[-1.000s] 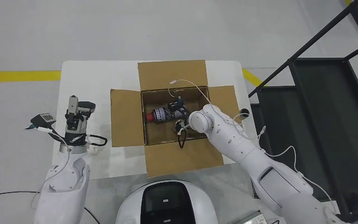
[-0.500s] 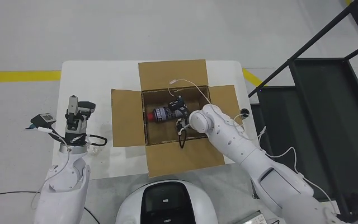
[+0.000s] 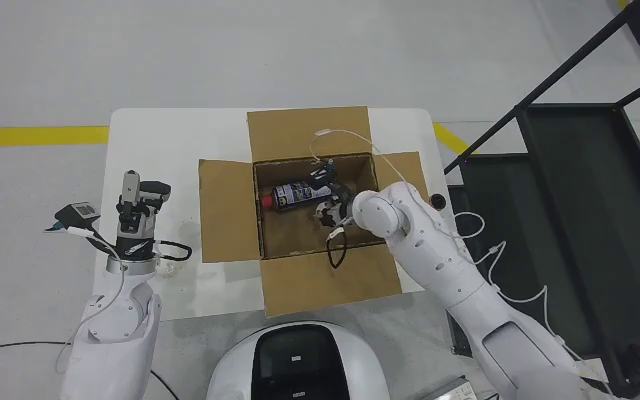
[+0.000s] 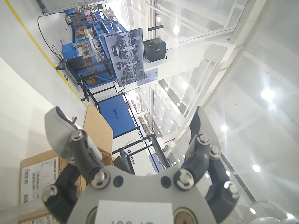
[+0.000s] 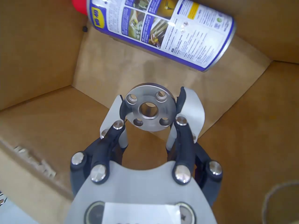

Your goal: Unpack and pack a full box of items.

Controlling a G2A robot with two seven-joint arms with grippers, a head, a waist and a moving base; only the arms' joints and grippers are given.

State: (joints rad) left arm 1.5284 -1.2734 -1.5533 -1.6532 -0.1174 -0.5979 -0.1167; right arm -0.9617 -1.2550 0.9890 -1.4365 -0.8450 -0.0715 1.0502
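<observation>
The right gripper (image 5: 150, 106) sits inside the open box (image 3: 308, 130) at mid-worktop (image 3: 170, 140). Its fingers (image 5: 193, 110) are closed partway on a round metal flange (image 5: 149, 99), pinching its rim from both sides. A blue spray can (image 5: 161, 23) lies on its side by the box's far wall. The left gripper (image 4: 128, 127) is raised over the worktop's left side, well apart from the box, its fingers (image 4: 58, 129) spread wide and holding nothing.

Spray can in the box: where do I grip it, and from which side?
Probably mid-body on the spray can, from straight above: it lies on its side on the floor of the box, whose walls block a sideways approach.
</observation>
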